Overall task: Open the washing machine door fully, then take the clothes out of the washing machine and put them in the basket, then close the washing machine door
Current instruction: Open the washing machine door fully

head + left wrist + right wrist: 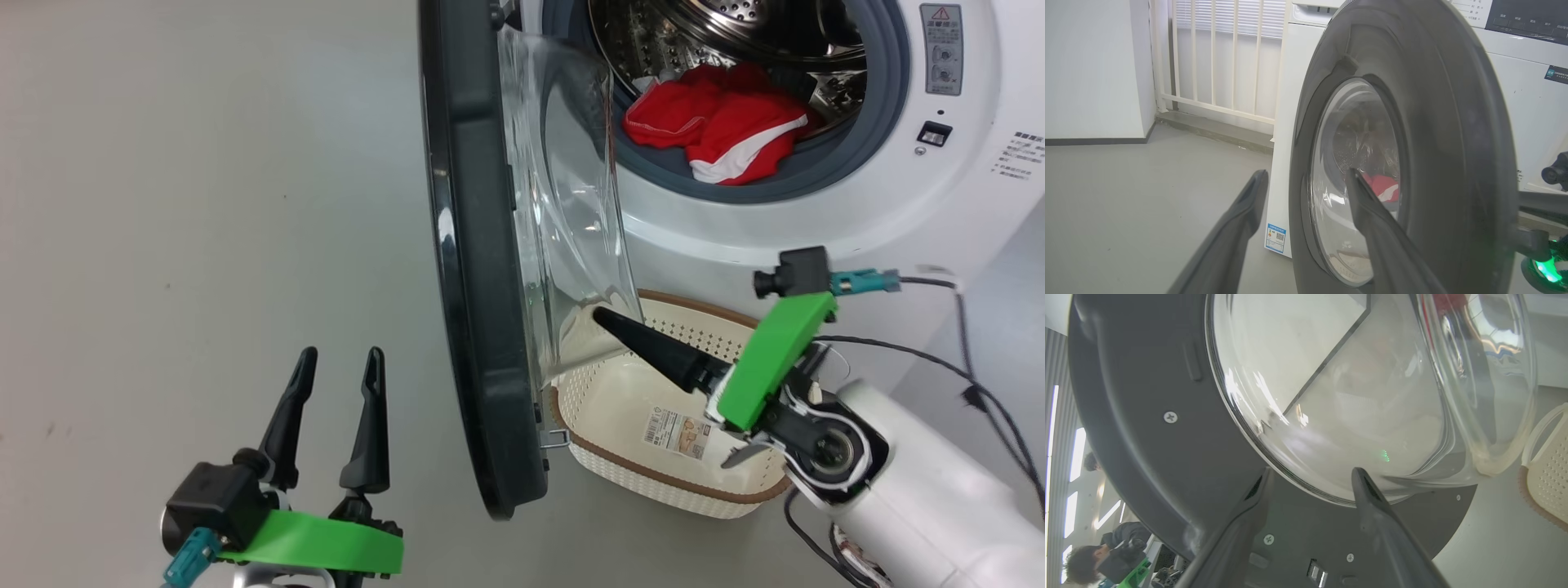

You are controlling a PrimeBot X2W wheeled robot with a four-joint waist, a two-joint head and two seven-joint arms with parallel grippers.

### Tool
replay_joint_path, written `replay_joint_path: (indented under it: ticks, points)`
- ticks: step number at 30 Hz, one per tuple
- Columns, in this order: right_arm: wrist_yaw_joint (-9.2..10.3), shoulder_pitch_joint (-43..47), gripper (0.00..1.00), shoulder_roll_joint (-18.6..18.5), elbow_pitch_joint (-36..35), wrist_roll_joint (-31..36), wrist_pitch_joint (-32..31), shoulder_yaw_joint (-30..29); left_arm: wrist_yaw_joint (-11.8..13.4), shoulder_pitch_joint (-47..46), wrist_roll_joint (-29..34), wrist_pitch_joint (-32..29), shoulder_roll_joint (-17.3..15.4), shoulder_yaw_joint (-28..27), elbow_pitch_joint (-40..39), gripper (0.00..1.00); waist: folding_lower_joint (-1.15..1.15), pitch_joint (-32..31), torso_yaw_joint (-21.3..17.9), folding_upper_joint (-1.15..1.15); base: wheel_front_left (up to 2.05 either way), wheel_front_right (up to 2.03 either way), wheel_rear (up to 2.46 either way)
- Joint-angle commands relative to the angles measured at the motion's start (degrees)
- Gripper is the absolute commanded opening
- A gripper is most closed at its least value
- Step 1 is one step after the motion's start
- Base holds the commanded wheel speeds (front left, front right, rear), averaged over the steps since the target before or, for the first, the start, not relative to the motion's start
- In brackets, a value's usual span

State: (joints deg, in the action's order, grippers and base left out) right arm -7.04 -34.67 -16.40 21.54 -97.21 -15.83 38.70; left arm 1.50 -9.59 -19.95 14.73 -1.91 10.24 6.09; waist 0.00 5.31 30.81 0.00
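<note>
The washing machine (898,204) stands with its drum exposed. The washing machine door (473,286) is swung out, edge-on to the head view, its glass bowl facing the machine. The red and white clothes (718,122) lie in the drum's mouth. The cream basket (645,408) sits on the floor below the opening, with a paper label on its floor. My right gripper (1310,473) is open just in front of the door's inner face (1147,437), over the basket, with one dark finger (653,351) showing from above. My left gripper (339,367) is open and empty, left of the door's outer face (1453,163).
Bare grey floor (204,204) spreads left of the door. Black cables (939,351) trail from the right arm beside the machine. A white railing (1216,61) and a wall stand behind. A person (1094,555) shows at the right wrist view's lower left.
</note>
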Motion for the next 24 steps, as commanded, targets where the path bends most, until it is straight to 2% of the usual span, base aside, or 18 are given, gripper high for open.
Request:
replay_joint_path:
  ticks: [1,5,8,12,16,19,24]
  points:
    - [-0.45,0.85,1.0,-0.39,-1.5,3.44,2.65,0.71,0.23,-0.44,-0.57,0.27,-0.97,-2.23,-1.07,1.0,0.0,-0.23,-0.14,0.0,0.0,0.0,0.0]
    - [-0.45,1.85,1.0,-2.1,-1.15,13.53,10.88,2.8,0.48,-0.18,-0.56,0.27,-0.97,-2.57,-1.03,1.0,0.0,-0.52,-0.64,0.0,0.0,0.0,0.0]
    - [-0.45,3.36,1.0,-1.38,-0.08,17.07,15.75,2.87,0.35,0.01,0.08,0.27,-0.97,-2.86,-1.25,1.0,0.0,-0.8,-1.11,0.0,0.0,0.0,0.0]
    - [-0.45,4.07,1.0,-0.8,5.67,26.06,24.1,2.77,0.08,0.53,0.99,0.27,-0.97,-3.37,-1.29,1.0,0.0,-1.13,-1.56,0.0,0.0,0.0,0.0]
    - [-0.45,4.24,1.0,0.93,10.57,35.07,29.51,1.27,0.04,0.85,1.48,0.27,-0.97,-3.46,-1.36,1.0,0.0,-1.44,-1.66,0.0,0.0,0.0,0.0]
    - [-0.45,5.53,1.0,3.02,12.78,41.13,30.67,-2.86,0.1,1.03,1.74,0.27,-0.97,-3.5,-1.6,1.0,0.0,-1.55,-1.63,0.0,0.0,0.0,0.0]
    - [-0.45,10.85,1.0,7.34,9.53,56.72,30.8,-17.56,0.08,1.28,2.17,0.27,-0.97,-3.7,-2.37,1.0,0.0,-1.78,-1.51,0.0,0.0,0.0,0.0]
